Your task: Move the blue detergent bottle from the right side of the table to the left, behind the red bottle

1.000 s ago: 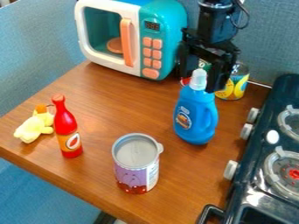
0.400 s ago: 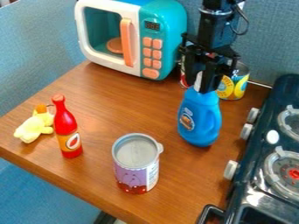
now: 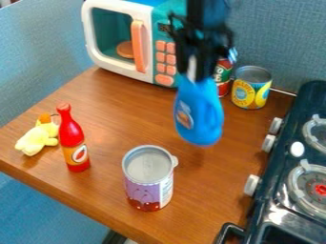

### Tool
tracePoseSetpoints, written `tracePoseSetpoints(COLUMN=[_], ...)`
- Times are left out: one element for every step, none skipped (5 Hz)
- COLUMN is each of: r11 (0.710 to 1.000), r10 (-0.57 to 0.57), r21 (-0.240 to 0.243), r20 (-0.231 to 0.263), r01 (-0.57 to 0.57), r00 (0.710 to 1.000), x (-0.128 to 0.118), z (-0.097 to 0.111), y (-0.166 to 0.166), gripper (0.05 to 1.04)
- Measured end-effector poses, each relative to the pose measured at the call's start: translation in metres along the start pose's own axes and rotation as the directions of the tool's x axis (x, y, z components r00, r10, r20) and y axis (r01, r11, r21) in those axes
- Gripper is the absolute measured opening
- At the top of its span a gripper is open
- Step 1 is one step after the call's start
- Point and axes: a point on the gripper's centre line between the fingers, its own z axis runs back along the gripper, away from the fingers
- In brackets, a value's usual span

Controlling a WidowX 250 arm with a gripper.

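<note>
From my end I see the end effector (image 3: 193, 75) closed about the white-capped neck of a blue detergent bottle (image 3: 200, 112), its fingers only about a neck's width apart. The bottle hangs nearly upright, its base seemingly just clear of the wooden worktop (image 3: 115, 109); its round orange-and-white emblem carries lettering too blurred for me to read. Behind it I have a red can (image 3: 223, 85) with green and white on its label, and beside that a can with a yellow-and-blue printed label (image 3: 251, 93). Nearer me stands a larger tin (image 3: 147, 191) with a lilac-and-red label and a white panel of fine print. Left of it are a red sauce bottle (image 3: 72, 136), with a white oval on its orange label, and a yellow plush toy (image 3: 39, 137). A toy microwave (image 3: 117, 70) stands at the back, a toy stove (image 3: 272, 183) at the right.
</note>
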Motion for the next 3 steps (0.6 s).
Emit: tracePoseSetpoints(r11=[0.994, 0.99, 0.988], r10=[0.11, 0.144, 0.154], r21=[0.021, 0.006, -0.009], r20=[-0.028, -0.065, -0.107], r01=[-0.109, -0.144, -0.155], r00=[0.994, 0.988, 0.982], x=[-0.022, -0.024, -0.027], z=[0.015, 0.007, -0.007], y=[0.042, 0.079, 0.122], gripper=[0.483, 0.483, 0.483])
